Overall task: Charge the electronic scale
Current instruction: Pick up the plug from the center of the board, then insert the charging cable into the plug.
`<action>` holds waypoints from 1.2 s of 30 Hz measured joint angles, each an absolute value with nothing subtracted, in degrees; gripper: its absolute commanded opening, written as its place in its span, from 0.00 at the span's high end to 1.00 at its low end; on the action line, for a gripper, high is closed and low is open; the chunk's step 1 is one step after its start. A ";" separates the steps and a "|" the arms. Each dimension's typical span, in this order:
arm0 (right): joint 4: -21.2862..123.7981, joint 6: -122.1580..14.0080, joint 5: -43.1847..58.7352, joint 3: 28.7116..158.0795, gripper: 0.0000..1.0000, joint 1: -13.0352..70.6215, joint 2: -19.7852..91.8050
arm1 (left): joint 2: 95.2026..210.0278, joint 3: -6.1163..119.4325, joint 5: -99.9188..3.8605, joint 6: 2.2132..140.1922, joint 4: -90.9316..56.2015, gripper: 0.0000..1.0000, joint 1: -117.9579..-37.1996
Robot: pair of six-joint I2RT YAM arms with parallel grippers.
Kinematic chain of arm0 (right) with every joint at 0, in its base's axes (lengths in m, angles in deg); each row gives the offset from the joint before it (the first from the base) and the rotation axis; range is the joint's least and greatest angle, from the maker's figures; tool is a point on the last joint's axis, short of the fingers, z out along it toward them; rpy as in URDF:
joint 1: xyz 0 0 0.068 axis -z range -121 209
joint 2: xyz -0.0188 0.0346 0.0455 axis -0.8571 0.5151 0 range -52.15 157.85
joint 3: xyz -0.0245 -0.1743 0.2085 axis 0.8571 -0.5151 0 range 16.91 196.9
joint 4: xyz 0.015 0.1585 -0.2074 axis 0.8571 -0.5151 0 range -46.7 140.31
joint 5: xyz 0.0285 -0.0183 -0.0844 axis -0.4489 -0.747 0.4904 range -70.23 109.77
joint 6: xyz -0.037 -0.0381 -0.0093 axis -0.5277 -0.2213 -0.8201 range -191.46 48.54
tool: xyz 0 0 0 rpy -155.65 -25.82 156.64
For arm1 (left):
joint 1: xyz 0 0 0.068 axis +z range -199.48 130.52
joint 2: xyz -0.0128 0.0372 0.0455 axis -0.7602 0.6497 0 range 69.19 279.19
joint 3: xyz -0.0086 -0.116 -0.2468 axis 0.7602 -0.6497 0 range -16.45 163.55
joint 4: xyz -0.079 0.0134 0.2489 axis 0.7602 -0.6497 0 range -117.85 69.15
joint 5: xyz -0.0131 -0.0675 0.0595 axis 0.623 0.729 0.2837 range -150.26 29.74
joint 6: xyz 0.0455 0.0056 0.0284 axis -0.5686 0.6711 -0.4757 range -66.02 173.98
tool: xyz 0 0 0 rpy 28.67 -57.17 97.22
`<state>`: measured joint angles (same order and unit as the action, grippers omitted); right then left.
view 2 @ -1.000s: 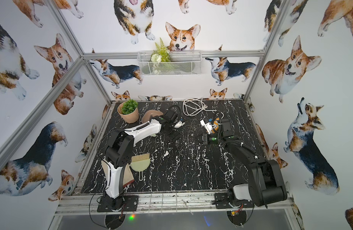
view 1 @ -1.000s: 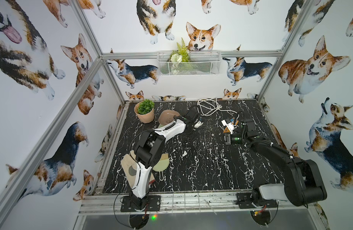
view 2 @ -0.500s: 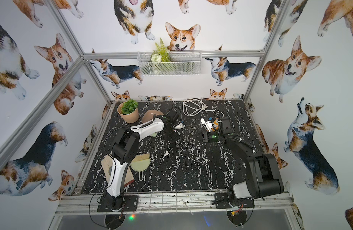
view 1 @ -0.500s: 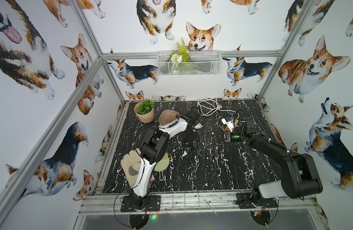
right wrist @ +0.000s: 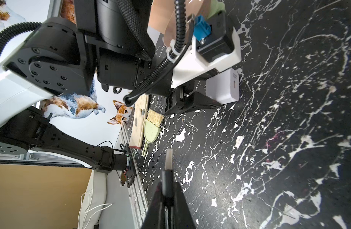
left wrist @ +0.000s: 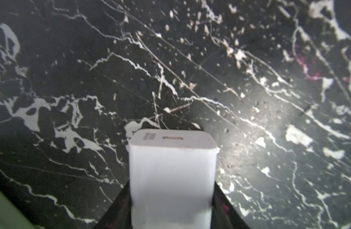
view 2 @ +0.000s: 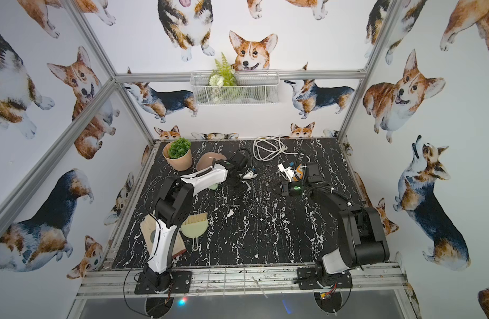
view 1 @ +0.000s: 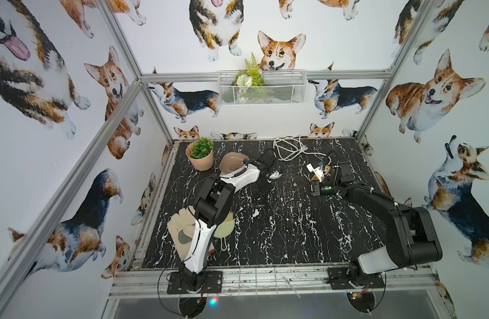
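Narrower now, left gripper (left wrist: 171, 184) jaws pinch the white charger (left wrist: 172, 168) between them; right gripper (right wrist: 168, 184) stays clamped on the cable plug (right wrist: 168, 160), so mating looks next.

**Electronic scale** (view 1: 232, 165), far left: in both top views only part of the pink tray shows past the left arm (view 1: 240, 178); the display is hidden.

**White charger** (left wrist: 171, 158): blurred in the left wrist view, with its lower end cut off by the edge. It covers the inner faces of the left gripper's (left wrist: 171, 181) fingers (left wrist: 115, 214), so contact cannot be told.

**Cable plug** (right wrist: 168, 158): the tip is blurred, and the cord is hidden between the right gripper's (right wrist: 168, 184) fingers (right wrist: 180, 208).

**Power strip** (view 1: 319, 176), far right: sockets too small to tell.

**Beige fabric piece** (view 1: 180, 229), near left: partly under the left arm.
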<state>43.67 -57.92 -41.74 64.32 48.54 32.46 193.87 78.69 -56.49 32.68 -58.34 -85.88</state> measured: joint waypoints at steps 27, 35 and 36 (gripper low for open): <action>11.76 -77.74 -46.18 89.48 1.00 37.61 41.73 | 145.89 32.79 -54.41 8.20 -12.57 0.95 -88.88; 5.36 -80.87 -43.91 91.64 1.00 36.49 42.13 | 143.84 31.54 -55.22 2.54 -12.99 0.95 -88.99; 4.55 -81.46 -43.60 92.32 1.00 36.45 42.34 | 143.49 31.54 -54.89 2.06 -13.60 0.95 -88.99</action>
<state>4.55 -81.46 -43.60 92.32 36.45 42.34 143.49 31.54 -54.89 2.06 -13.60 -88.99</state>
